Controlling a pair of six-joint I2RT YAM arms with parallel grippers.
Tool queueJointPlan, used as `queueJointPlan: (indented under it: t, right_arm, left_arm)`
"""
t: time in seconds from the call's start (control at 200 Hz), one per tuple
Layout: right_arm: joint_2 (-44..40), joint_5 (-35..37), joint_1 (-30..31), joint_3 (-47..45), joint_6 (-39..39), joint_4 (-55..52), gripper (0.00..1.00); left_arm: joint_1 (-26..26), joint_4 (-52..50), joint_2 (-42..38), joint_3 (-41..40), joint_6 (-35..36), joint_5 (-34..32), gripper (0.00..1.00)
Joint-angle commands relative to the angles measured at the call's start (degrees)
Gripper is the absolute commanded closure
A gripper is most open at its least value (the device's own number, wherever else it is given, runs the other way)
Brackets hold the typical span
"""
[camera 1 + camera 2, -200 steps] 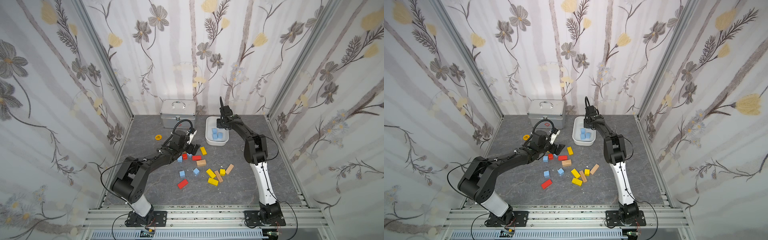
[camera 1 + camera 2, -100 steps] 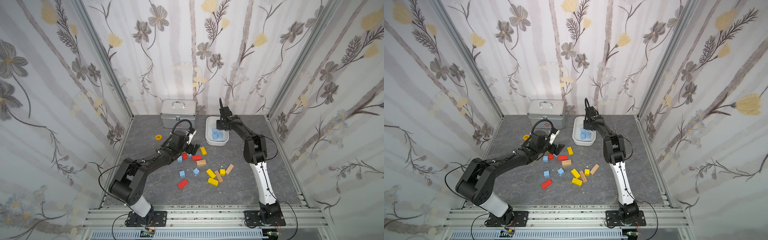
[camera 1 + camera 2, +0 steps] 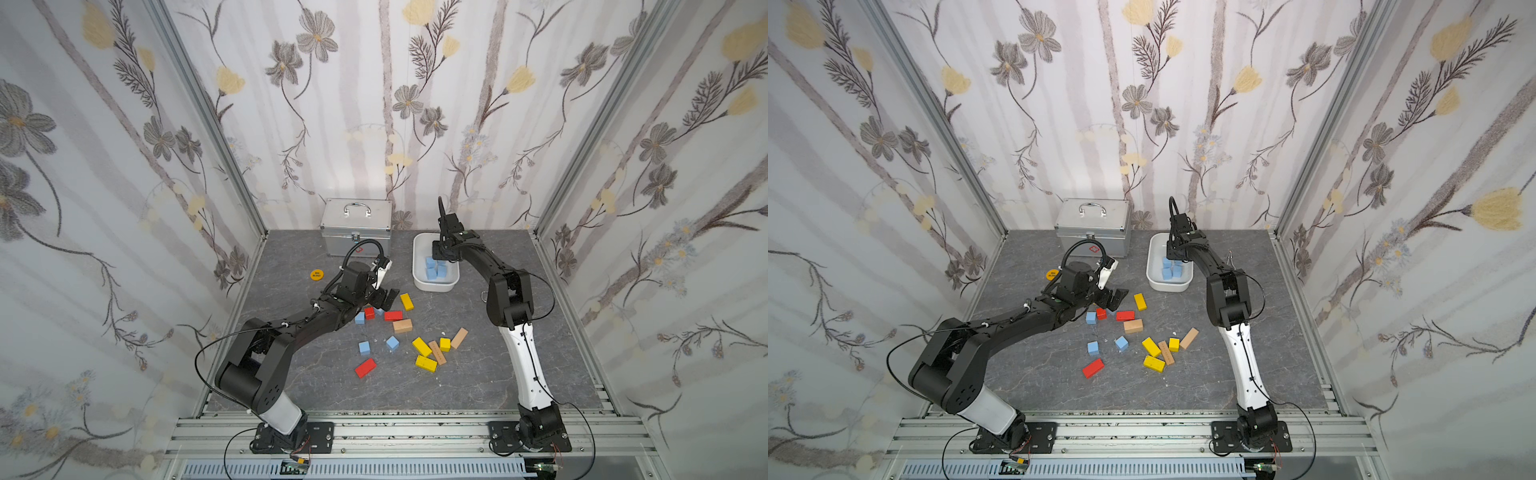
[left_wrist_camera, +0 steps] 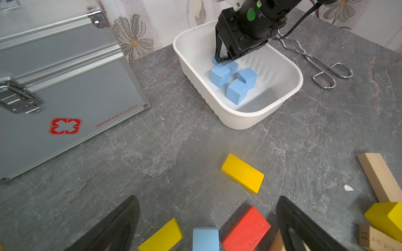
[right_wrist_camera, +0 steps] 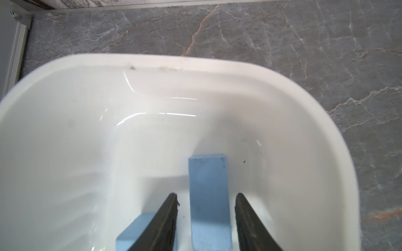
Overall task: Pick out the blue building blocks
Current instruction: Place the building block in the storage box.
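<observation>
Glossy white tub (image 4: 239,121), matte blue cubes (image 4: 219,75) inside.
Right claw (image 5: 206,195) slightly parted, straddling long blue brick (image 5: 207,173) without contact; left claw (image 4: 207,198) wide open, empty.

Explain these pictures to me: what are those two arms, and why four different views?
They are two robot arms with pincer grippers, picking out blue blocks. Two pictures look down from overhead, almost identical; two come from cameras on the wrists. On the grey table lie those, plus red blocks, yellow blocks, tan blocks, a metal case, tongs and a white tub holding more blue ones. The left gripper hangs open over the loose blocks, holding nothing. The right gripper is inside the tub, jaws open either side of a blue brick without gripping it.
</observation>
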Motion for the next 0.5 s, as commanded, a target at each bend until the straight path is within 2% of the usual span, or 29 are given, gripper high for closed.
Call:
queueJointPlan:
  t: [0.0, 0.395, 0.495]
  right_arm:
    - [-1.08, -0.16, 0.02, 0.4, 0.81, 0.24, 0.54]
    - [-6.74, -0.87, 0.24, -0.11, 1.26, 0.09, 0.52]
    - [-9.37, -0.68, 0.84, -1.9, 0.76, 0.39, 0.46]
  left_arm:
    - [0.08, 0.46, -0.71, -0.04, 0.02, -0.11, 0.0]
    - [0.08, -1.86, -4.24, 0.6, -0.22, -0.21, 0.0]
    - [0.12, -3.29, -6.26, 0.99, -0.53, -0.69, 0.0]
